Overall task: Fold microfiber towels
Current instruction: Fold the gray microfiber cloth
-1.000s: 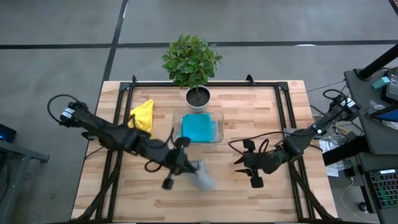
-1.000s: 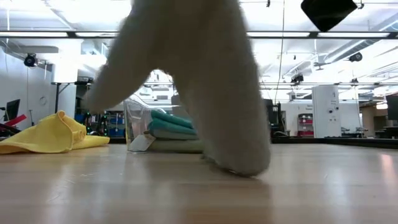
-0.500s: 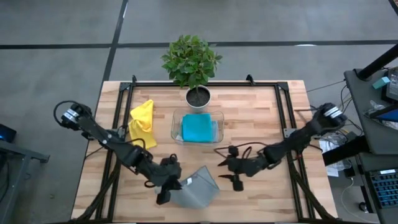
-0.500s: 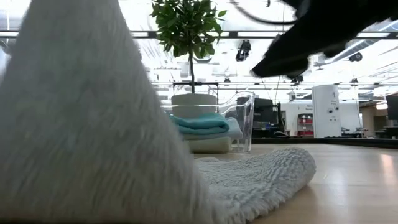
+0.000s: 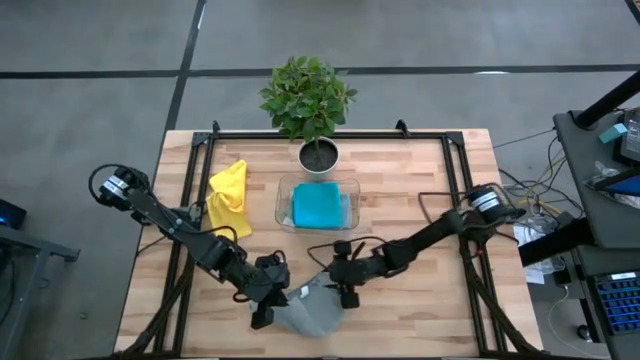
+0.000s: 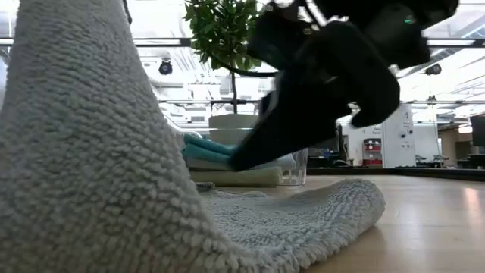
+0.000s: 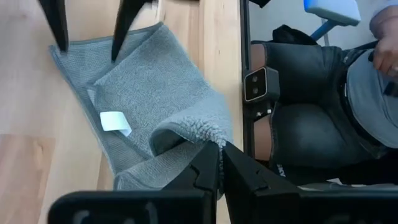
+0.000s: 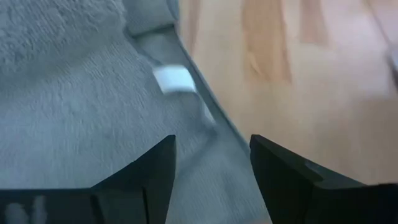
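Your left gripper point(image 7: 219, 163) is clamped shut on a raised corner of the grey towel point(image 5: 312, 312), which lies on the table's point(image 5: 400, 190) front edge. Your right gripper point(image 5: 343, 288) hovers over the towel's far edge, fingers point(image 8: 152, 168) spread apart with nothing between them, a white tag point(image 8: 174, 79) just ahead of it. Beyond both grippers, the teal towel point(image 5: 318, 204) sits in the clear tray point(image 5: 283, 190); the yellow towel point(image 5: 228, 190) lies well off, beside the left arm.
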{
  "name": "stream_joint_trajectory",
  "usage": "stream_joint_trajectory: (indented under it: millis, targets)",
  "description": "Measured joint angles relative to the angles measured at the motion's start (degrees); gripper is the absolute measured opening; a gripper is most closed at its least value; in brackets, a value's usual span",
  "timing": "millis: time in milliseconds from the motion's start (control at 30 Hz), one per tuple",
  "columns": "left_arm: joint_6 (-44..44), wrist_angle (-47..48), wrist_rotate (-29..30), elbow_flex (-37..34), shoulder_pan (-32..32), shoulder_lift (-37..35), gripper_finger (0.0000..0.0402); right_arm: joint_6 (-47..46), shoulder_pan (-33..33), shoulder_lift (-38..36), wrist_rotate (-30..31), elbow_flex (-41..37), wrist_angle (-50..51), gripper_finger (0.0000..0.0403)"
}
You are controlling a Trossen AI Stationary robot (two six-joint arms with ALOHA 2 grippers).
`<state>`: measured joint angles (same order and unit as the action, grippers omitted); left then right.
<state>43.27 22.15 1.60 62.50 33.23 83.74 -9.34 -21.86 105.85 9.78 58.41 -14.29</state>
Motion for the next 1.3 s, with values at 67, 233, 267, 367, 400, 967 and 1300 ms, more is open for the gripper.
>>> stream_joint_trajectory:
  millis: [67,233,267,367,400,967,1300]
  targets:
    - [0.00,-0.04,-0.01,0.05,0.04,-0.02,0.0000,1.92,0.21,2.37,-0.64,2.52,-0.71,0.0194]
    - [-0.01,-0.04,0.00,0.03,0.15,-0.07,0.0000,4.60,0.74,7.48,-0.88,7.52,-0.48,0.0194]
    - [-0.05,-0.04,0.00,0.03,0.15,-0.07,0.0000,4.93,0.80,8.39,-0.95,8.35,-0.33,0.0194]
    - [-0.07,-0.04,0.01,0.03,0.17,-0.09,0.0000,5.24,0.98,9.96,-0.96,10.30,2.10,0.0187]
    - [-0.07,0.00,0.01,0.03,0.17,-0.09,0.0000,4.90,1.10,10.38,-0.96,10.74,2.44,0.0179]
    - [-0.11,1.25,0.05,-0.13,0.17,-0.09,0.0000,4.35,1.15,8.24,-1.23,10.48,5.92,0.0017]
    - [0.83,9.23,2.33,1.65,0.11,-0.95,0.0000,7.42,0.04,-1.34,2.52,8.99,15.69,0.0009]
